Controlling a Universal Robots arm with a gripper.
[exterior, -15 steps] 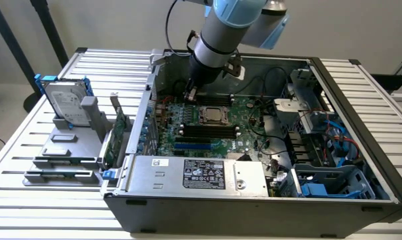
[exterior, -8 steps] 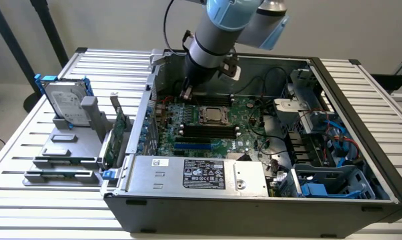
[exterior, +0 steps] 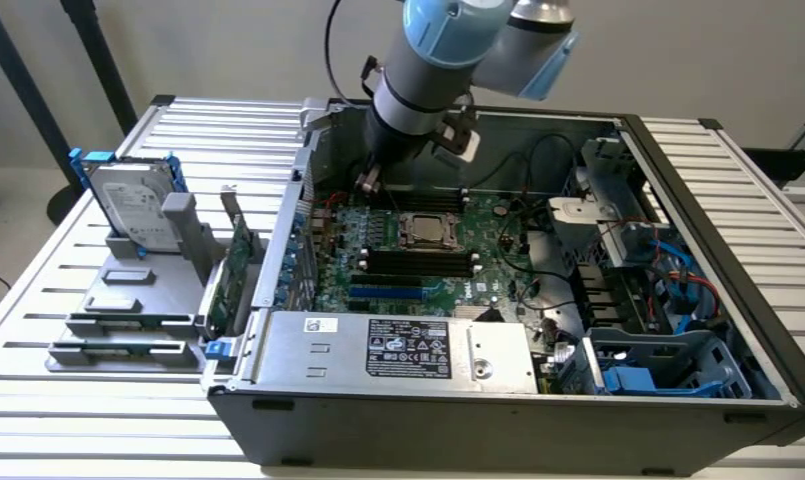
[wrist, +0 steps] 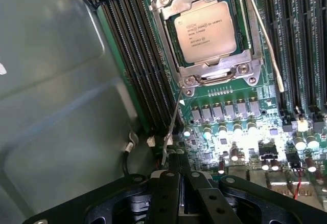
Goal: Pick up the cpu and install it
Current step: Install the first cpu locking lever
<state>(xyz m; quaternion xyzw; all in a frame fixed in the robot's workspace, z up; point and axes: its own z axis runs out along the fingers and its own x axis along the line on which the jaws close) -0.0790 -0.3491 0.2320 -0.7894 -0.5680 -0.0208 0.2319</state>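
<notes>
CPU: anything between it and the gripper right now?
Nothing covers it. The cpu lies seated on the motherboard, top bare, metal frame around its edges. A thin wire lever slants from the frame's corner toward the gripper, which hangs apart from the cpu.

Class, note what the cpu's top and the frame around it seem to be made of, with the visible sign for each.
The cpu: probably metal, a satin silver top carrying dark printed lettering. The frame: likely bare steel, shinier, with bright glints and screw heads.
</notes>
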